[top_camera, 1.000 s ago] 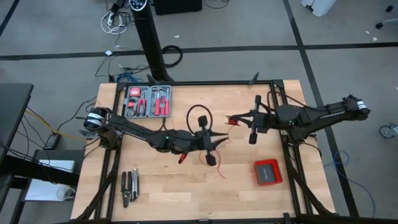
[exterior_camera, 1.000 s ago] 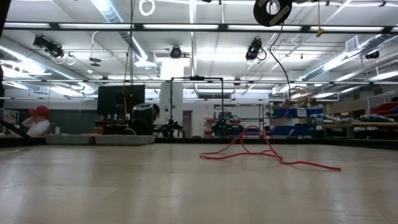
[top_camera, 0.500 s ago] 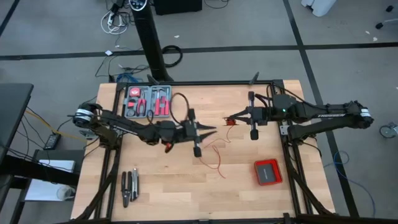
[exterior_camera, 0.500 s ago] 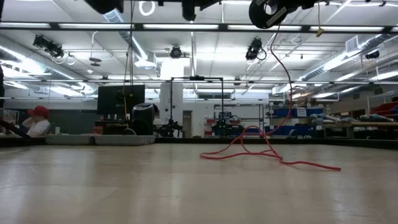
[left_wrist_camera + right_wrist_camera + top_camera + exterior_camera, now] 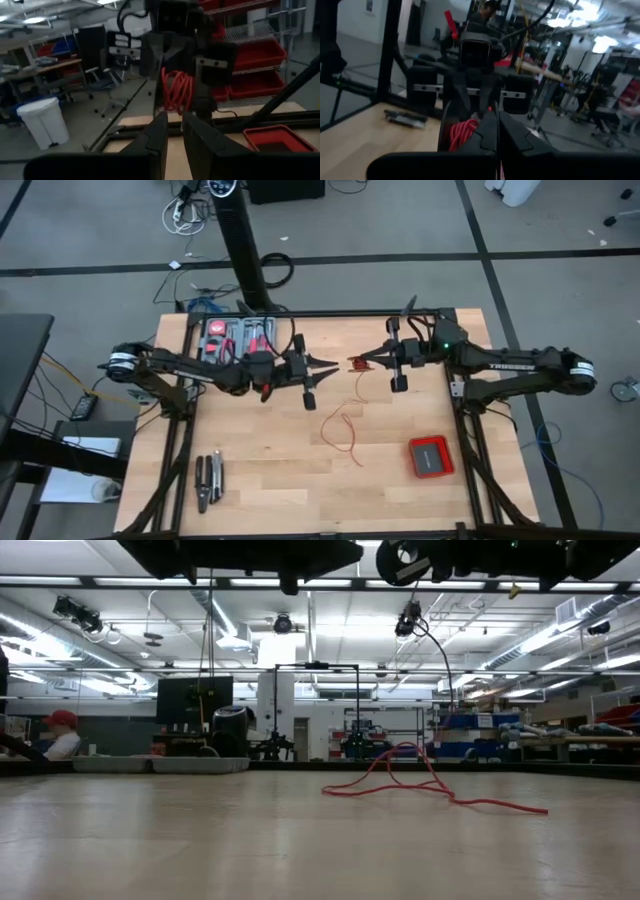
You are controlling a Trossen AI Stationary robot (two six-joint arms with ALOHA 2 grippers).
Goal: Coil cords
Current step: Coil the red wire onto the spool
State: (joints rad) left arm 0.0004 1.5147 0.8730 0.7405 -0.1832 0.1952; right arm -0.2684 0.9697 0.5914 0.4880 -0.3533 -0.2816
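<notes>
My right gripper (image 5: 362, 363), upper centre, clenches the rim of the red wire (image 5: 357, 364)'s spool; my left gripper (image 5: 335, 366) faces it, slightly parted, empty.

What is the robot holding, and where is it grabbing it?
The right gripper is shut on the red wire's black spool, pinching its thin rim at the tips of its fingers. Some of the wire trails loose on the table. The left gripper faces it, holding nothing visible.
</notes>
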